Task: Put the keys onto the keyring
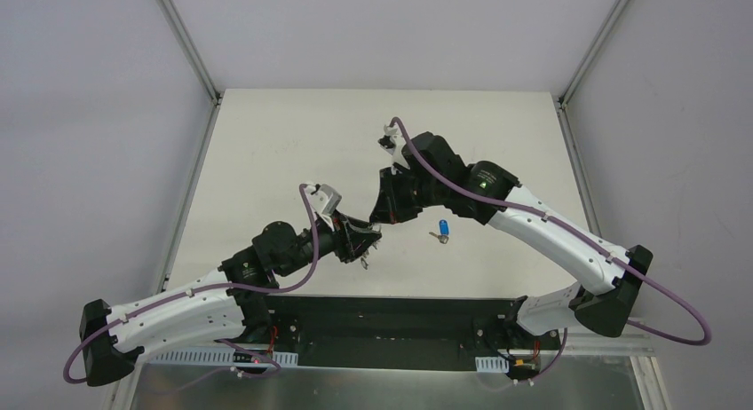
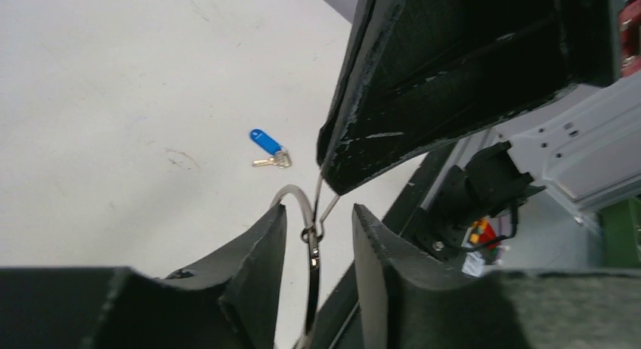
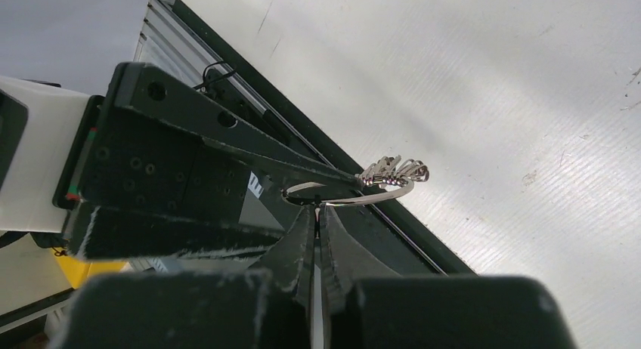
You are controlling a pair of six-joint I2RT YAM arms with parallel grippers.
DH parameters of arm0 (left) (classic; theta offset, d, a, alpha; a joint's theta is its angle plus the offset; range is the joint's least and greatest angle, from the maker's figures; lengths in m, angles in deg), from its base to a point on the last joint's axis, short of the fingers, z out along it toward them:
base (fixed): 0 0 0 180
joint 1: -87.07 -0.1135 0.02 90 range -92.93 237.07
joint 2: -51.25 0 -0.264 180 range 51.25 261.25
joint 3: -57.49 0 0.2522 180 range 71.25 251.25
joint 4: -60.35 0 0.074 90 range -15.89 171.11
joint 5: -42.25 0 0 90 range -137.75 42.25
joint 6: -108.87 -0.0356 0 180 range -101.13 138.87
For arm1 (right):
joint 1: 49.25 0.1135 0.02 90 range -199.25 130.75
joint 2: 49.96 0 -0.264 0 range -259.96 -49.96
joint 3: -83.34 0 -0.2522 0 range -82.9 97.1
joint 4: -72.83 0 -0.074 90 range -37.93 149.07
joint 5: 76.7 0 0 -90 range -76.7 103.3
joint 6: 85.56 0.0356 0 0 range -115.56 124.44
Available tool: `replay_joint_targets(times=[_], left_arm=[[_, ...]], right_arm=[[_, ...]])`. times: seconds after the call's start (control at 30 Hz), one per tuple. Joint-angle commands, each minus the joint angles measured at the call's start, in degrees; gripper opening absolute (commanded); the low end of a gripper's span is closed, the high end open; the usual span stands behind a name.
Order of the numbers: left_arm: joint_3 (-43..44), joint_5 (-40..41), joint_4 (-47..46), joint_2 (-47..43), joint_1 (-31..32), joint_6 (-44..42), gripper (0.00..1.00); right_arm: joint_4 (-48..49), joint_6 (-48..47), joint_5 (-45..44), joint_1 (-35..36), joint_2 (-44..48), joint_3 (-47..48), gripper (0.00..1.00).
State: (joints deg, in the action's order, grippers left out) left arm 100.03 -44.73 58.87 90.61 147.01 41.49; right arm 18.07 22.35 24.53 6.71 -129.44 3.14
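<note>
The keyring [image 2: 312, 258], a thin silver wire loop, runs through the gap between my left gripper [image 2: 319, 209] fingers, whose jaws stand apart around it. My right gripper [image 3: 316, 209] is shut on the keyring [image 3: 363, 196] at its far edge, just above the left fingers. Small plain silver keys [image 3: 393, 169] hang bunched on the ring's near side. The blue-headed key [image 1: 442, 226] lies flat on the table to the right of both grippers, with a small silver piece attached to the blue key [image 2: 264, 143]. In the top view the left gripper [image 1: 366, 246] and right gripper [image 1: 380, 219] meet mid-table.
The white table [image 1: 293, 144] is bounded by metal frame rails [image 1: 191, 188]. A black base plate [image 1: 391, 326] along the near edge carries both arm bases. The right finger's black body [image 2: 453, 69] fills the upper right of the left wrist view.
</note>
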Motion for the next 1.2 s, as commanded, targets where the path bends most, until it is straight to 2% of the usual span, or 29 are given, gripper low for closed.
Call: replay_joint_targets(times=[0.0,0.07,0.13,0.2,0.3,0.33,0.37,0.4,0.57,0.67,0.77,0.87,1.07,1.17], left_arm=[[-0.1,-4.5,-6.0,-1.7,0.0,-3.9,0.41],[-0.6,-5.4,-6.8,-2.7,0.0,-5.8,0.52],[-1.0,-6.4,-7.2,-3.7,0.1,-8.2,0.67],[-1.3,-8.3,-7.2,-4.3,0.0,-11.4,0.74],[-1.6,-11.2,-6.6,-4.8,0.0,-15.9,0.79],[-1.8,-10.8,-6.4,-5.0,0.0,-16.9,0.86],[-2.1,-9.8,-6.4,-5.0,0.0,-17.6,0.97],[-2.4,-9.1,-6.3,-5.1,0.0,-18.4,0.99],[-5.6,-5.8,-9.8,-5.5,0.0,-20.0,0.99],[-2.8,-3.7,-4.8,-4.3,0.0,-22.0,0.99],[1.6,-0.8,0.4,1.0,0.0,-21.7,0.99],[2.4,-2.2,0.4,2.4,0.0,-21.9,0.99],[0.2,-2.9,-2.3,-0.4,0.1,-22.1,0.99],[0.8,-4.6,-1.6,0.1,0.0,-23.7,0.86]], right_arm=[[1.6,0.8,1.8,-0.1,1.8,1.1,0.00],[1.4,1.1,1.8,-0.1,1.8,1.1,0.00],[1.1,1.6,1.6,-0.1,1.9,1.2,0.00],[0.7,2.0,1.8,0.0,2.0,1.7,0.00],[-0.7,2.1,1.6,0.0,1.8,2.9,0.00],[-1.2,2.1,1.4,0.0,1.6,3.4,0.00],[-1.7,2.1,1.5,-0.1,1.5,3.9,0.00],[-2.1,2.1,1.6,0.0,1.5,4.3,0.00],[-4.0,1.6,1.5,0.0,1.6,5.6,0.00],[-4.3,1.1,1.4,-0.1,2.1,5.4,0.00],[-4.3,0.6,1.9,-0.1,1.6,5.5,0.00],[-4.5,0.3,1.8,-0.1,1.2,5.5,0.00],[-4.3,-0.2,0.9,-0.7,0.8,5.1,0.00],[-4.2,-0.2,0.8,-0.9,0.1,5.1,0.00]])
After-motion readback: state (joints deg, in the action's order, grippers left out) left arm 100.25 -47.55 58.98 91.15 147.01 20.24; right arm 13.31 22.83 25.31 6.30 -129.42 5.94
